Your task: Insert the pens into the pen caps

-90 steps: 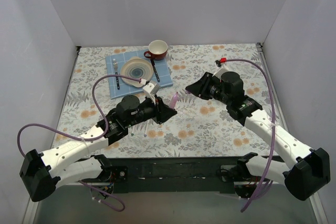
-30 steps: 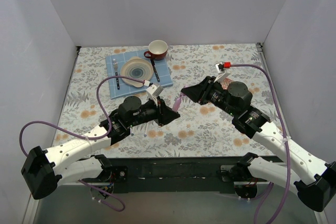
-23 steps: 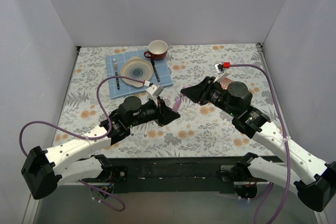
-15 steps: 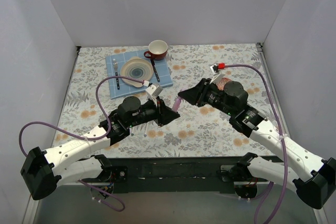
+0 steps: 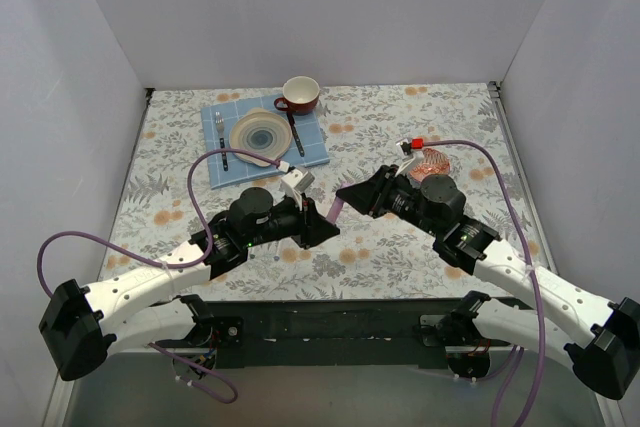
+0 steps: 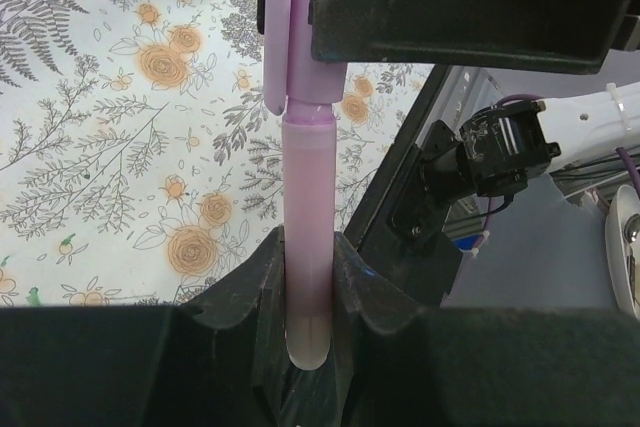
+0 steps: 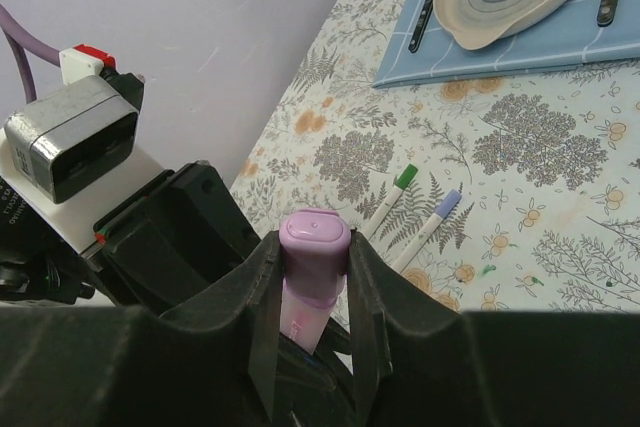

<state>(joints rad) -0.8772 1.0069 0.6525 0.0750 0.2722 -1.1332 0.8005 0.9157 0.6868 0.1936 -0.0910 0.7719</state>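
The pink pen (image 6: 306,187) is up in the air over the middle of the table (image 5: 400,247), held between the two arms. The left gripper (image 6: 308,272) has its two fingers pressed tight on the back end of the pen. The front end of the pen sits in the mouth of the lilac cap (image 7: 315,232). I cannot tell how far in it goes. The right gripper (image 7: 313,259) pinches that cap from both sides. The two grippers point at each other, nose to nose, with the pen and cap in one straight line between them.

Down on the flowery table lie a white pen with a green tip (image 7: 391,190) and a white pen with a blue tip (image 7: 431,218). They are side by side, close together but not touching.

Farther back there is a blue mat (image 5: 312,150). On it are a plate (image 5: 260,133), a fork (image 5: 220,137) on its left and a knife (image 5: 293,132) on its right. A red cup (image 5: 299,94) stands at the far edge of the mat.
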